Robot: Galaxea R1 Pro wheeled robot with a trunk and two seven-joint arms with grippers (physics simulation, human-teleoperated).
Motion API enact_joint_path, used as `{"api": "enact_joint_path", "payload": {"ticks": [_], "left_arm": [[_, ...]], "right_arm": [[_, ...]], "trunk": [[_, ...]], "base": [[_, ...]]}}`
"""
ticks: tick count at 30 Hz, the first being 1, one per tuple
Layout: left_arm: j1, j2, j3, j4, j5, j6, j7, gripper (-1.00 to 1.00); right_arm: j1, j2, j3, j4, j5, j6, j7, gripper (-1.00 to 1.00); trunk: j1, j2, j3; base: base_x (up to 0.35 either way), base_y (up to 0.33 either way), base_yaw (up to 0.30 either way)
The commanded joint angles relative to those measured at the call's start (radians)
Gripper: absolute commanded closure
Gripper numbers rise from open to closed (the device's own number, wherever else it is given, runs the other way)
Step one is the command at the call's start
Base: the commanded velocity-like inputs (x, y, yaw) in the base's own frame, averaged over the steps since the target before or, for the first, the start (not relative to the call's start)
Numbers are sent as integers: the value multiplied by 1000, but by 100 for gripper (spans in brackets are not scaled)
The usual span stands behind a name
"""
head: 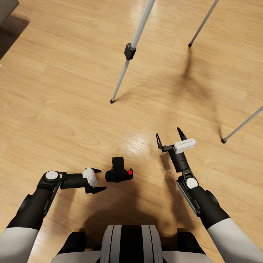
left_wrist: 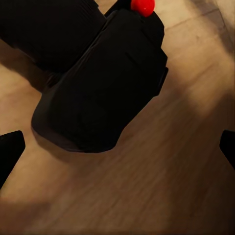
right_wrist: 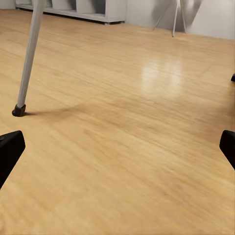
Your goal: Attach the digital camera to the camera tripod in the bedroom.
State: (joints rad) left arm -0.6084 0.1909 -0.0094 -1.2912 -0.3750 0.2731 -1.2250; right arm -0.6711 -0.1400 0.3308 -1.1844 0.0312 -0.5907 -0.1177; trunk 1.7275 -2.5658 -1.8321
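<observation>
The digital camera (head: 118,172) lies on the light wood floor just ahead of my base, its red button (head: 129,171) facing right. My left gripper (head: 100,179) is open right beside it on the left, not touching. In the left wrist view the camera (left_wrist: 98,88) looms close beyond the open left gripper (left_wrist: 119,149). My right gripper (head: 168,133) hovers open and empty to the camera's right. The camera tripod stands farther ahead: one silver leg (head: 137,36) with a black joint, a second leg (head: 204,22) and a third (head: 243,124). Its head is out of view.
A tripod leg (right_wrist: 29,54) and its black foot (right_wrist: 18,110) show past the open right gripper (right_wrist: 119,147). White shelves (right_wrist: 73,7) line the far wall. A grey furniture corner (head: 7,11) sits at the far left.
</observation>
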Motion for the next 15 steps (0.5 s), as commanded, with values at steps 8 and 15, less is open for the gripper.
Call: {"api": "enact_joint_path", "payload": {"ticks": [8,15], "left_arm": [[-2,-4,-1,3,-6,11,-4,-100],[-25,-6,-1,11,-7,11,-4,-100]], "right_arm": [[-1,-1,4,0,3,-1,-10,-100],[-1,-1,4,0,3,-1,-9,-100]], "trunk": [[0,0,0],[0,0,0]], "base": [[0,0,0],[0,0,0]]}}
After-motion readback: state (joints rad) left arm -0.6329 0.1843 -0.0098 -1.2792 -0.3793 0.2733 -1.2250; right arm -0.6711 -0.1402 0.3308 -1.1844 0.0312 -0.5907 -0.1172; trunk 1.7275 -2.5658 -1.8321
